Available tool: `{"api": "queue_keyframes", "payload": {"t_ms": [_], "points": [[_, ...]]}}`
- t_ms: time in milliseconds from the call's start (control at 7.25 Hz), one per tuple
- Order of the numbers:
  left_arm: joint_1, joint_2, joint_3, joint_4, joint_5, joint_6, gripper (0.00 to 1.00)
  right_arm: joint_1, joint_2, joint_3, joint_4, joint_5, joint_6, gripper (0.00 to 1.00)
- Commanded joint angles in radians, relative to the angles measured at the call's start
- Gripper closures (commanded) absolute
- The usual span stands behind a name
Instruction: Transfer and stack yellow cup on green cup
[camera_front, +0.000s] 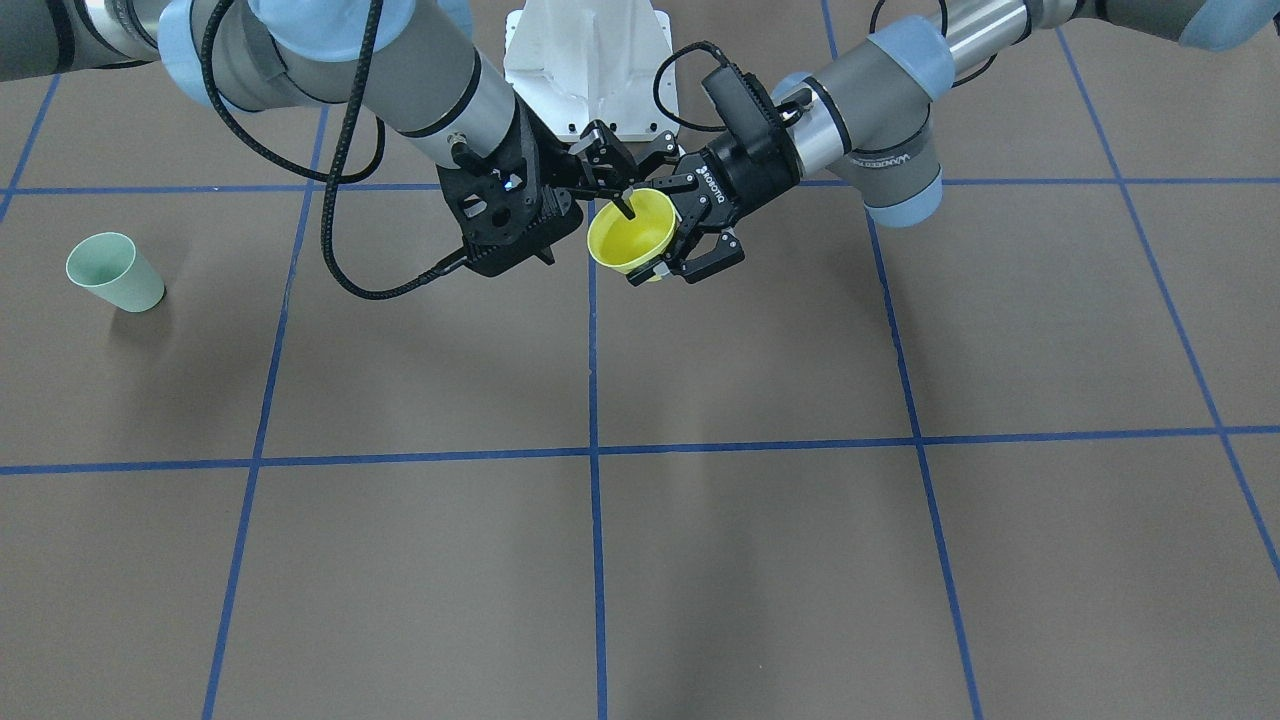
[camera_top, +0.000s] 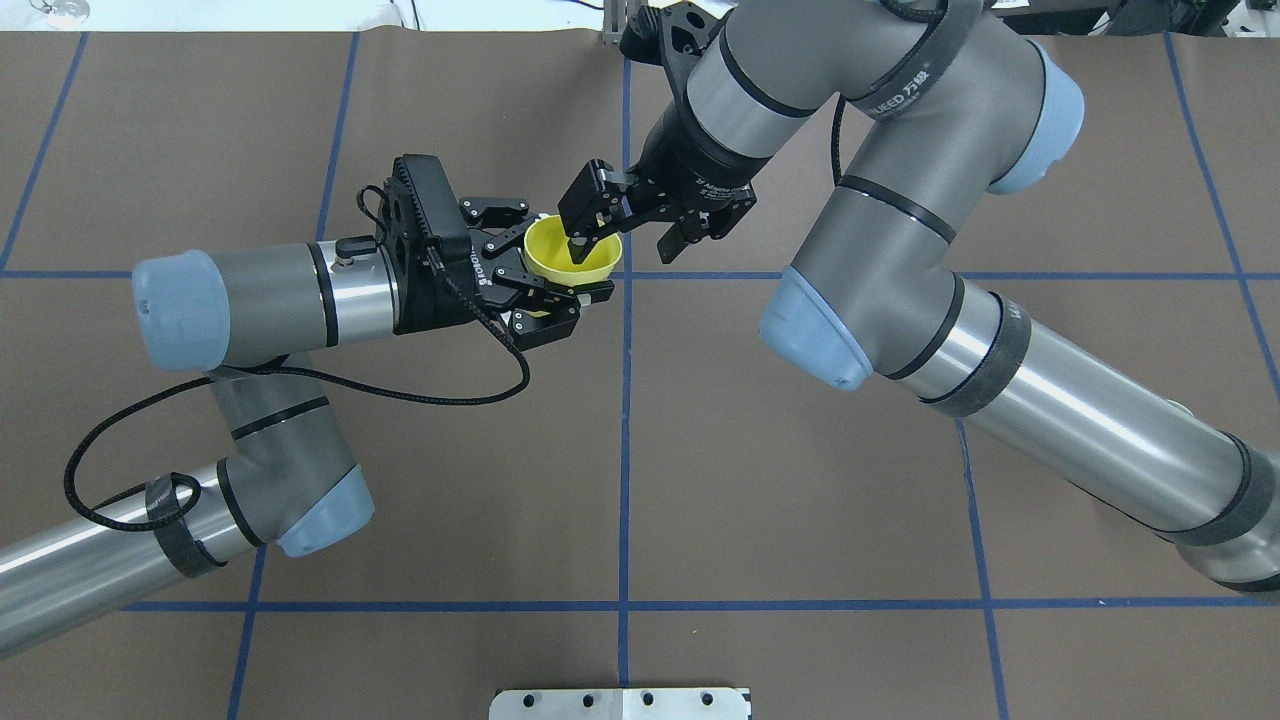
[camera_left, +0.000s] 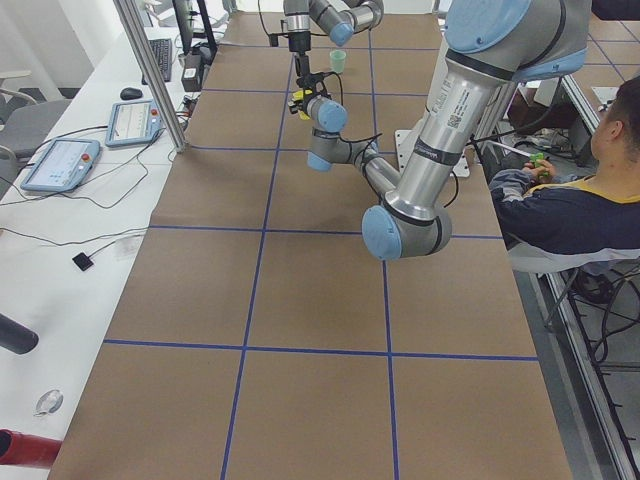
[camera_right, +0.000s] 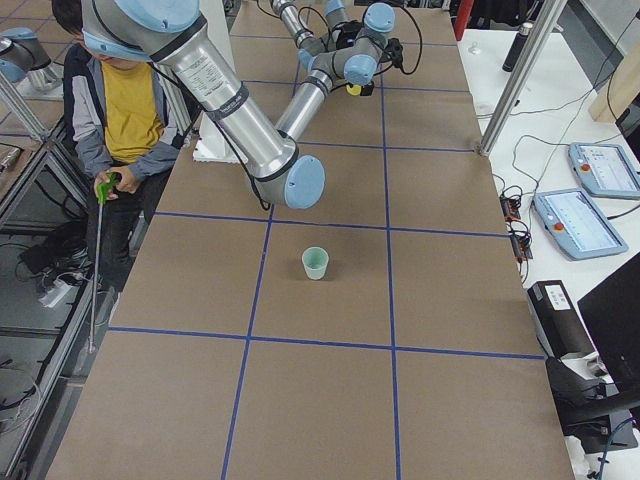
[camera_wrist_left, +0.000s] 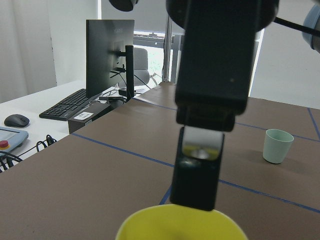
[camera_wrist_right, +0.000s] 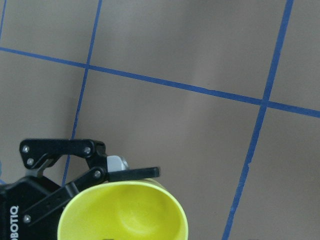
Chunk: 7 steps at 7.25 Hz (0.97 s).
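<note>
The big brown bench (camera_front: 760, 560) with blue lines on it fills the view from the front. Two grey metal arms with pale blue caps meet near the top middle of that frame. The right arm (camera_top: 1000, 330) comes in from the right side of the overhead frame. The left arm (camera_top: 260, 300) comes in from the left side.

The black left claw (camera_top: 560, 262) pinches the small bright yellow plastic cup (camera_front: 628, 238) by its sides. It holds the cup up off the bench, mouth up and a bit tilted. The black right claw (camera_top: 635, 240) is spread wide. One of its fingers (camera_top: 580, 245) dips inside the yellow cup, and the other is out in the air beside it.

The small pale green plastic cup (camera_front: 112, 272) stands upright on the bench at the far left of the front frame. It is well apart from the yellow cup.
</note>
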Motion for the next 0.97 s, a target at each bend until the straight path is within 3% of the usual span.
{"api": "queue_keyframes", "payload": {"t_ms": [0, 276, 828], "points": [[0.002, 0.004, 0.001, -0.012, 0.000, 0.000, 0.74, -0.009, -0.001, -0.020, 0.004, -0.003, -0.012, 0.08], [0.003, 0.007, 0.001, -0.014, 0.000, 0.000, 0.73, -0.014, -0.003, -0.033, 0.004, -0.003, -0.033, 0.11], [0.014, 0.007, 0.001, -0.022, 0.002, 0.000, 0.71, -0.014, 0.002, -0.043, 0.004, 0.012, -0.029, 0.37]]}}
